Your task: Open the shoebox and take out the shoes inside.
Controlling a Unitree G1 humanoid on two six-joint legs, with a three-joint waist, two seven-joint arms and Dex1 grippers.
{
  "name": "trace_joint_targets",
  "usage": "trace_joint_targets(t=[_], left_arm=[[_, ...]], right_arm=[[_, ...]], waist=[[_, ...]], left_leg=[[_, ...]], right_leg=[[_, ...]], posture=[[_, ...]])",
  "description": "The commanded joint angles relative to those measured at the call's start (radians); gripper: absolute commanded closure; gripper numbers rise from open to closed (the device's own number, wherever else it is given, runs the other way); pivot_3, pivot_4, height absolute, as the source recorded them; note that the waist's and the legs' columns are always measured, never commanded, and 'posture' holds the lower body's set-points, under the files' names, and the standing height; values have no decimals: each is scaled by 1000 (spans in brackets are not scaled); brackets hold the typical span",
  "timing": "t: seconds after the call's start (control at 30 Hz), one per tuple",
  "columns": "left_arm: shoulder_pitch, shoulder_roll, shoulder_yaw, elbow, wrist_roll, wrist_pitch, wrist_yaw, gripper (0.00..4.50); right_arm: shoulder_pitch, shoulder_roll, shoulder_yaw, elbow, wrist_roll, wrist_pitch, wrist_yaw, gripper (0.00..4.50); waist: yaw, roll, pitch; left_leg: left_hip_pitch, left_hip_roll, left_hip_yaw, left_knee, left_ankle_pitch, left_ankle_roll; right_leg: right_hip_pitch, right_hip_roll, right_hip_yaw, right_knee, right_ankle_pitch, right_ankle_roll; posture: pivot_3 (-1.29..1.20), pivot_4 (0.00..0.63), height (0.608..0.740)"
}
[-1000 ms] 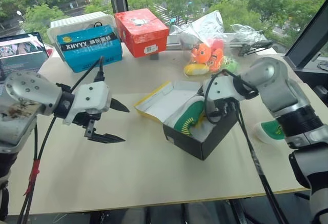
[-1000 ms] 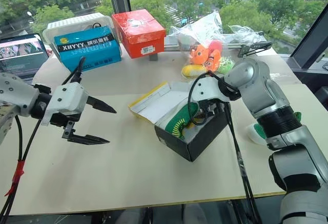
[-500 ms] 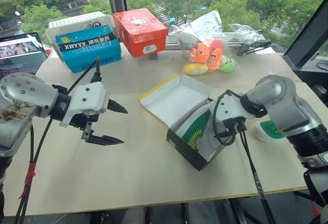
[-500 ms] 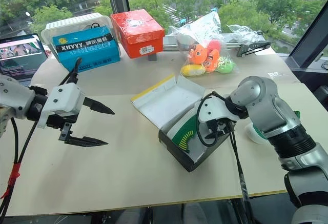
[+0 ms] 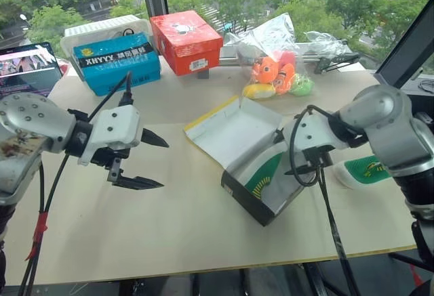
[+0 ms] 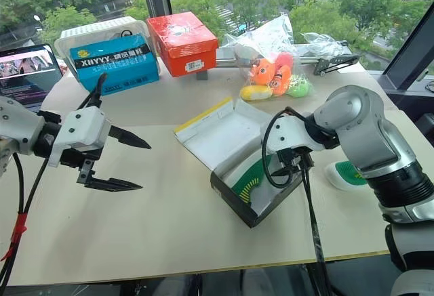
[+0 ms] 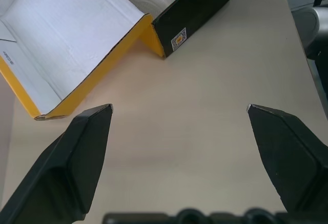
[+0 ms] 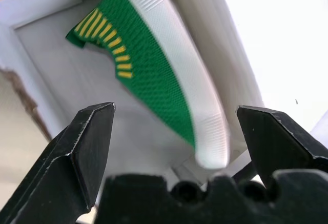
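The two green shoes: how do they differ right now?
One green shoe lies inside the open shoebox, under the right gripper; the other shoe sits out on the table, beside the right arm. The boxed one shows its side, the other its top. Both are green with white soles.

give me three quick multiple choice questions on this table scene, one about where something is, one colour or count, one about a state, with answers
1. Where is the shoe that is out of the shoebox?
A. on the table by the right arm
B. on the blue box
C. in the left gripper

2. What colour is the box beside the blue box?
A. purple
B. red-orange
C. white

3. How is the shoebox?
A. lid shut
B. lid folded open
C. upside down

Answers:
1 A, one green shoe lies on the table beyond the right arm.
2 B, the red-orange box stands next to the blue box.
3 B, the shoebox shows its white lid interior and a second shoe inside.
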Motion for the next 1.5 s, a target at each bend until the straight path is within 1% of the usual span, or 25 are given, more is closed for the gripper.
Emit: trace_joint_targets(t=[0.03,0.3,0.4,0.53,0.57,0.6,0.63,0.7,0.73,0.87,1.0,1.2,1.27,1.33,1.4,1.5], left_arm=[[-25,12,5,2,11,-12,-2,0],[-10,24,19,-11,5,-3,-1,0],[2,32,30,-21,0,4,4,0],[8,38,37,-27,-5,9,10,0],[11,39,38,-28,-7,10,10,0],[12,40,39,-29,-7,10,11,0],[13,41,40,-29,-7,10,11,0],[15,44,39,-28,-6,9,9,0],[15,46,39,-27,-6,8,9,0],[11,43,29,-18,0,-4,7,0],[1,33,11,-5,12,-22,5,0],[-26,3,-27,17,34,-46,2,0],[-34,-4,-34,25,40,-54,-2,0],[-39,-10,-39,30,46,-58,-5,0],[-43,-15,-43,33,49,-60,-8,0],[-46,-18,-44,35,51,-61,-11,0]], right_arm=[[-26,42,18,71,-28,-47,-31,21],[-78,124,82,323,-135,-214,-85,21],[-74,151,99,363,-143,-244,-72,798],[-65,163,96,355,-138,-250,-49,2107],[-64,164,94,349,-137,-250,-50,2522],[-63,164,91,343,-135,-250,-49,2706],[-62,164,89,334,-132,-252,-48,3136],[-56,154,80,298,-122,-247,-39,3743],[-53,147,74,276,-117,-244,-35,3852],[-35,105,28,140,-62,-196,9,3928],[-62,79,-46,-1,59,-55,50,3928],[-114,2,-127,-85,178,68,78,3928],[-117,-32,-135,-88,184,73,75,3928],[-116,-51,-122,-68,156,60,51,3928],[-87,-57,-82,-65,110,27,27,3928],[-56,-43,-60,-83,96,24,14,3928]], waist=[[0,0,0],[-1,0,0],[-2,0,0],[-3,0,0],[-3,0,0],[-3,0,0],[-3,0,0],[-2,0,0],[-2,0,0],[-1,0,0],[-1,0,0],[3,0,0],[4,0,0],[4,0,0],[4,0,0],[1,0,0]], left_leg=[[0,0,0,0,0,0],[0,0,0,0,0,-1],[0,0,0,0,0,-1],[0,0,0,0,0,-1],[0,0,0,0,0,-1],[0,0,0,0,0,-1],[0,0,0,0,0,-1],[0,0,0,0,0,-1],[0,0,0,0,0,-1],[-1,0,0,0,0,-1],[-4,0,0,0,0,-1],[-4,0,0,0,0,-1],[-4,0,0,1,0,0],[-4,0,0,1,0,0],[-4,0,0,1,0,0],[-4,0,0,1,0,0]], right_leg=[[0,0,0,0,0,0],[0,0,0,0,0,0],[0,0,0,0,0,0],[0,0,0,1,0,0],[0,1,0,1,0,0],[0,0,0,1,0,0],[0,0,0,1,0,0],[0,0,0,1,0,0],[0,0,0,1,0,0],[0,0,0,1,0,0],[-4,0,0,1,0,0],[-4,0,0,1,0,0],[-4,0,0,1,0,0],[-4,0,0,1,0,0],[-4,0,0,1,0,0],[-4,0,0,1,0,0]], posture=[[0,150,740],[0,150,740],[0,150,740],[0,150,740],[0,150,740],[0,150,740],[0,150,740],[0,150,740],[0,150,740],[0,150,740],[0,150,740],[0,150,740],[0,150,740],[0,150,740],[0,150,740],[0,150,740]])
